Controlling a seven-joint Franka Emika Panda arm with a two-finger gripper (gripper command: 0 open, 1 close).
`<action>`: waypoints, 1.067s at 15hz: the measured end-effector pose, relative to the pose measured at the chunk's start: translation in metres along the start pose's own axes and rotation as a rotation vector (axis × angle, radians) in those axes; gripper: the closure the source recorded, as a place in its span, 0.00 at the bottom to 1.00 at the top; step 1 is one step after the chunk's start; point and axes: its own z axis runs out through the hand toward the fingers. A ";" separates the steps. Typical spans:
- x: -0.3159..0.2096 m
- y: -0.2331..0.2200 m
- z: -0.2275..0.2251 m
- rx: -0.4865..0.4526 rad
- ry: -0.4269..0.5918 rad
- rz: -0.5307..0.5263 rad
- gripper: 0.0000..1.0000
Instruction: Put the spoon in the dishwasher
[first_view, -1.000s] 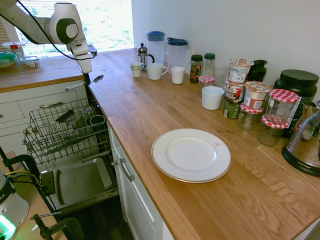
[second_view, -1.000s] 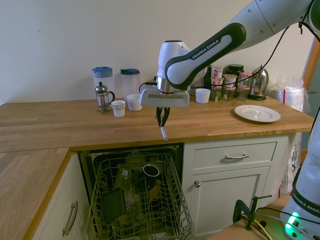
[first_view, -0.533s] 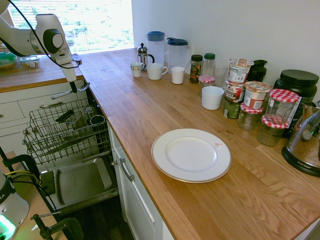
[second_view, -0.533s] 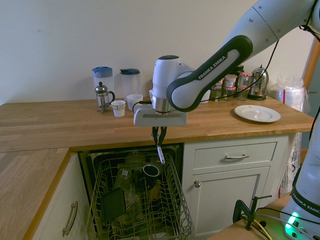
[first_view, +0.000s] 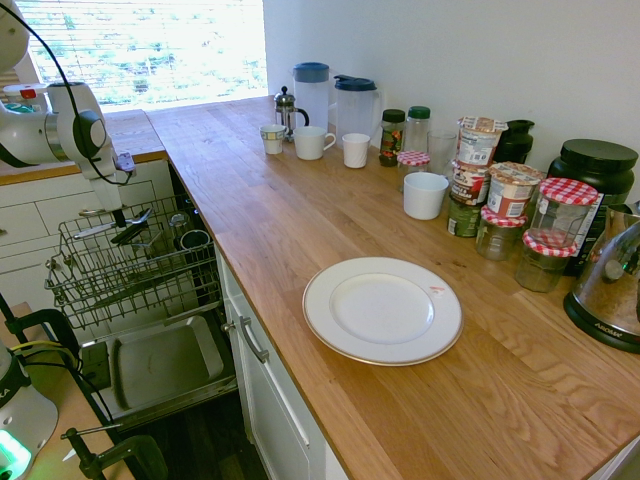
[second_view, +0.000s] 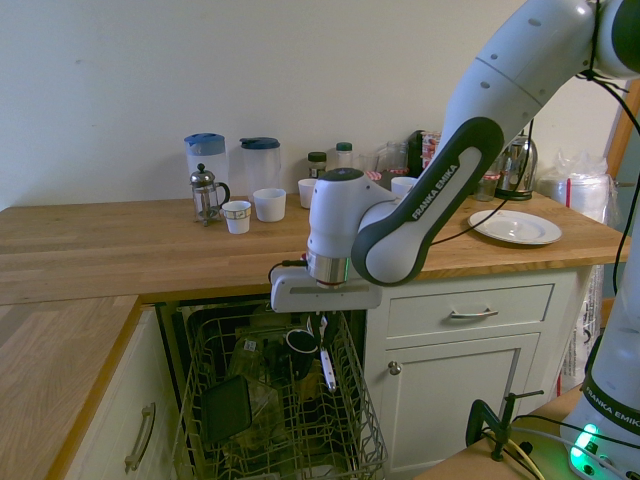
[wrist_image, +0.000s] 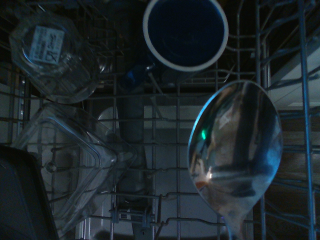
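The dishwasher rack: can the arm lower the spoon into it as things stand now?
Probably yes. The tool, shut on the spoon, hangs above the pulled-out rack; nothing blocks the way.

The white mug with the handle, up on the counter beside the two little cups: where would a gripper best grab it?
Probably the mug by its rim wall, coming from straight above: it stands upright, mouth open, and the cups beside it crowd a sideways approach.
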 end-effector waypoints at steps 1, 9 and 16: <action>0.000 0.003 0.017 -0.009 -0.007 -0.002 1.00; 0.013 -0.001 0.115 -0.068 -0.041 0.032 1.00; 0.001 -0.008 0.137 -0.079 -0.022 0.025 0.00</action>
